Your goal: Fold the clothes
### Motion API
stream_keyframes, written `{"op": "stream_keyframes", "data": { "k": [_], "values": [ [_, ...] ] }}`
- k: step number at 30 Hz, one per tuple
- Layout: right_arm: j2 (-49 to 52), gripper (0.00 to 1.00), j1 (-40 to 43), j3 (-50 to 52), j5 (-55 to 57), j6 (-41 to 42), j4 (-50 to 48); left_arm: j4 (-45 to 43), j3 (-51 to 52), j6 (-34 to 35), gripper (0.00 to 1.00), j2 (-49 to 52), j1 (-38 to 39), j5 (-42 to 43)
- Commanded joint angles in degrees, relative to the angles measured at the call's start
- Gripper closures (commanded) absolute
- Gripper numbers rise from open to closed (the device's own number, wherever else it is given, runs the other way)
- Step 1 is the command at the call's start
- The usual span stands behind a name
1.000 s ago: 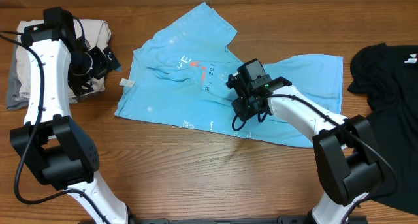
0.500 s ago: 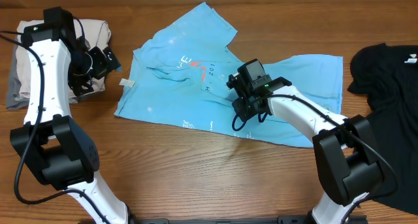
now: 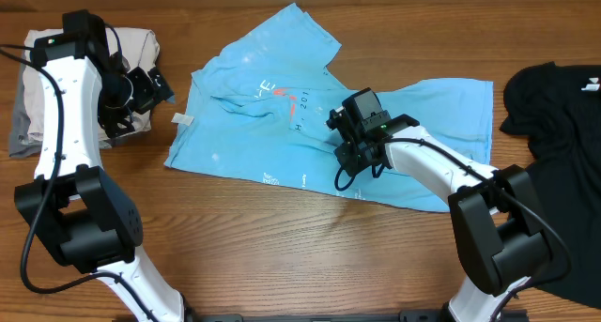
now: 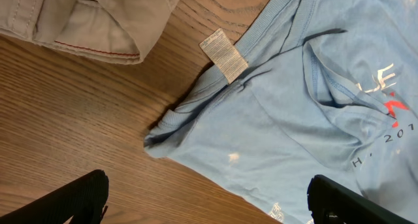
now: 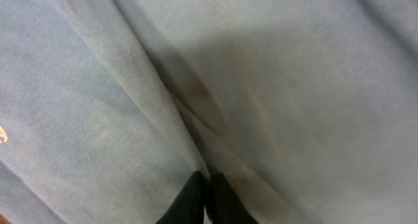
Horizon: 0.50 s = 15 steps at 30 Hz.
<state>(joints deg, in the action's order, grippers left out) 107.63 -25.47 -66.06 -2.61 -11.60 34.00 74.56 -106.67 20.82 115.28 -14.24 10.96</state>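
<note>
At 9 o'clock on the bench, a beige and grey folded pile. Just beside it, the left arm, left jaws spread wide and holding nothing, hovering near the shirt's collar end. Next along, from centre out toward 3 o'clock, the light blue T-shirt, lying open and rumpled. Long axis roughly 9 to 4 o'clock, neck label at the 9 o'clock end, one sleeve thrown up toward 12. Near the shirt's middle, just past the lettering, the right arm, right jaws pinched tight on a raised ridge of the blue cloth. At the 3 o'clock edge, a black garment, apart from the shirt. Probably a mid-body grasp for pulling a fold over. Collar end nearer the left arm, so likely its corner to take. Worth watching for the thin ridge slipping out.
</note>
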Motion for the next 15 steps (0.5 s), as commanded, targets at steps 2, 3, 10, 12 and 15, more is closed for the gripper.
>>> {"op": "stream_keyframes", "data": {
  "k": [2, 3, 10, 12, 15],
  "values": [
    [-0.15, 0.92, 0.26, 0.48, 1.05, 0.0, -1.03, -0.04, -1.05, -0.48, 0.0, -1.81, 0.39, 0.48],
    [-0.15, 0.93, 0.26, 0.48, 1.7, 0.0, -1.25, -0.04, -1.05, -0.48, 0.0, -1.81, 0.39, 0.48],
    [-0.15, 0.94, 0.28, 0.48, 5.6, -0.07, -3.32, -0.04, -1.05, -0.48, 0.0, -1.81, 0.39, 0.5],
    [-0.15, 0.94, 0.37, 0.48, 5.57, -0.04, -3.87, -0.04, -1.05, -0.48, 0.0, -1.81, 0.39, 0.48],
    [-0.15, 0.93, 0.37, 0.5, 5.57, -0.04, -4.39, -0.04, -1.05, -0.48, 0.0, -1.81, 0.39, 0.5]
  ]
}}
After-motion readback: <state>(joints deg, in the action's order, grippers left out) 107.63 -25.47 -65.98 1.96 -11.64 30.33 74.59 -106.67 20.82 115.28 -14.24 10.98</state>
